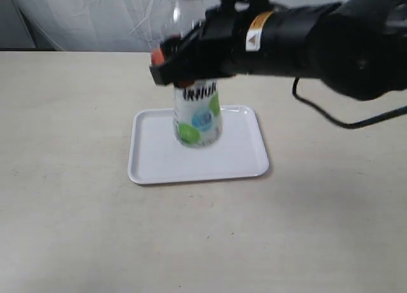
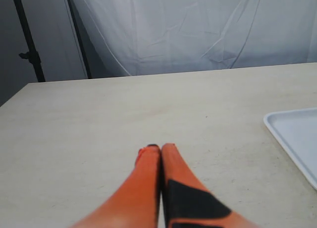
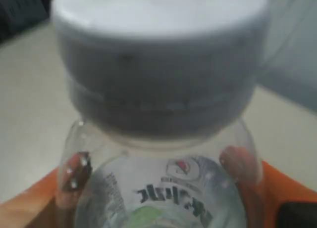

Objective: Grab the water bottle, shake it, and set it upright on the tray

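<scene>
Two grippers seen. R gripper (image 1: 187,74) is clamped on the bottle (image 1: 198,118) near its top. Bottle is upright w/ base over middle of tray (image 1: 241,163); can't tell if it touches. L gripper (image 2: 161,150) is fully closed, holding nothing, over table (image 2: 99,114) beside the tray's edge.

The desk (image 1: 63,229) has a matte beige surface with faint scuffs. A creased white cloth backdrop (image 2: 198,30) hangs behind its far edge. A black stand (image 2: 30,55) rises beside the backdrop. Lighting is even and diffuse.
</scene>
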`<state>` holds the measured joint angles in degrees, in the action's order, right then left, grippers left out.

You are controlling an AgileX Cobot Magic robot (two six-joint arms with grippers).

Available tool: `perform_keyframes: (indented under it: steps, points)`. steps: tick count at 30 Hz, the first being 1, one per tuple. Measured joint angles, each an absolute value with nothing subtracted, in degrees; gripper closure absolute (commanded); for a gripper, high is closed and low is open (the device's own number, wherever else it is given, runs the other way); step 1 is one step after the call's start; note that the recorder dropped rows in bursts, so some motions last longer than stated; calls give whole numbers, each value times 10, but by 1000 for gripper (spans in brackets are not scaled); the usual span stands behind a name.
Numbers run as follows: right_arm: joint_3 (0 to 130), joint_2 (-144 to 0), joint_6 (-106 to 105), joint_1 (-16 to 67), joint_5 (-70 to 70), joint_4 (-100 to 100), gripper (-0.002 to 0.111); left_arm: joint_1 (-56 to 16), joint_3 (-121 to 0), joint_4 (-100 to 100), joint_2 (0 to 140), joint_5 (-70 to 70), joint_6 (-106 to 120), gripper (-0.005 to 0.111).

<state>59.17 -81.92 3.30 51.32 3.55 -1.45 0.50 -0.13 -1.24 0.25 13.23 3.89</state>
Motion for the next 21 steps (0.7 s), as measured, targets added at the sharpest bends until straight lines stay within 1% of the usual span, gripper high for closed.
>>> perform_keyframes:
  steps: [1, 3, 6, 8, 9, 11, 13, 19, 21]
  points:
    - [595, -771, 33, 515, -16, -18, 109, 5, -1, -12, 2, 132, 39, 107]
    - [602, -719, 33, 517, -66, -20, 109, 5, -1, -12, 2, 132, 39, 107]
    - [580, -723, 33, 517, -43, -21, 109, 5, -1, -12, 2, 132, 39, 107]
    - [546, -757, 33, 517, -25, -13, 109, 5, -1, -12, 2, 132, 39, 107]
    - [516, -798, 33, 518, 10, -7, 109, 5, -1, -12, 2, 132, 39, 107]
    - [497, -811, 32, 521, 43, 0, 109, 5, -1, -12, 2, 132, 39, 107]
    - [502, -790, 32, 522, 31, 0, 109, 5, -1, -12, 2, 132, 39, 107]
    - [537, -689, 32, 526, -78, -23, 109, 5, -1, -12, 2, 132, 39, 107]
    - [541, -680, 32, 526, -79, -26, 109, 5, -1, -12, 2, 132, 39, 107]
